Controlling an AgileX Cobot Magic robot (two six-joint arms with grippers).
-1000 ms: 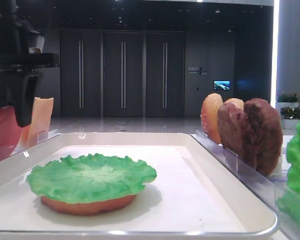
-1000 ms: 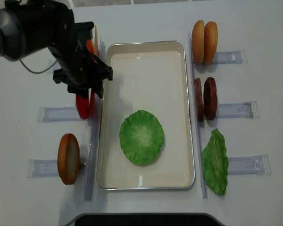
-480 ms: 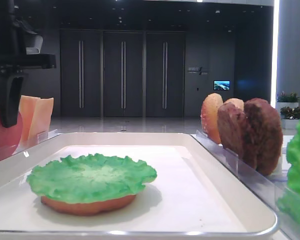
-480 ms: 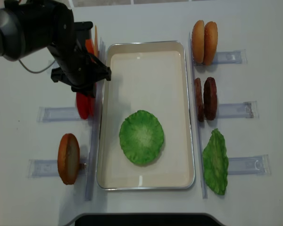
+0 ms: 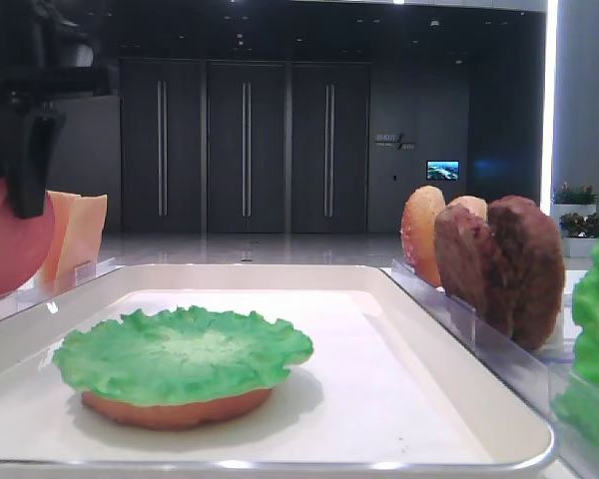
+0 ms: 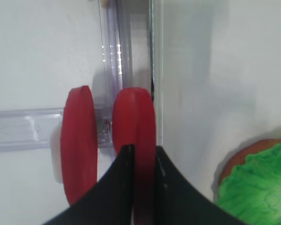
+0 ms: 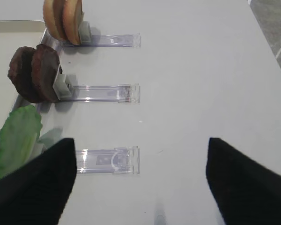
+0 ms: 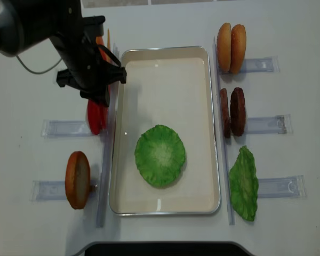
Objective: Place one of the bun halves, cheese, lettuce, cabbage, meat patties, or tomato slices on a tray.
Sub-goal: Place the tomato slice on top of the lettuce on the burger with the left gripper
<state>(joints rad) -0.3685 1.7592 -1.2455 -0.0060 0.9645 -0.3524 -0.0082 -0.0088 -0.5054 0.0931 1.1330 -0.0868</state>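
My left gripper (image 6: pixel 144 150) is shut on a red tomato slice (image 6: pixel 136 115), pinching it edge-on just left of the white tray (image 8: pixel 165 69). A second tomato slice (image 6: pixel 76 140) stands upright in its clear holder beside it. From above, the left gripper (image 8: pixel 100 100) hangs over the slices (image 8: pixel 96 118). On the tray lies a green lettuce leaf (image 8: pixel 160 154) on top of a bun half (image 5: pixel 170 409). My right gripper (image 7: pixel 140 183) is open above bare table, with nothing between its fingers.
Right of the tray stand two bun halves (image 8: pixel 231 40), two meat patties (image 8: pixel 232 111) and a green leaf (image 8: pixel 244 184) in clear holders (image 8: pixel 280 186). Another bun half (image 8: pixel 77 178) stands at the front left. Cheese slices (image 5: pixel 75 235) stand behind the tomato.
The left gripper has gone from open to shut on the right-hand tomato slice, and the slice has risen a little. The tray's contents have not moved.
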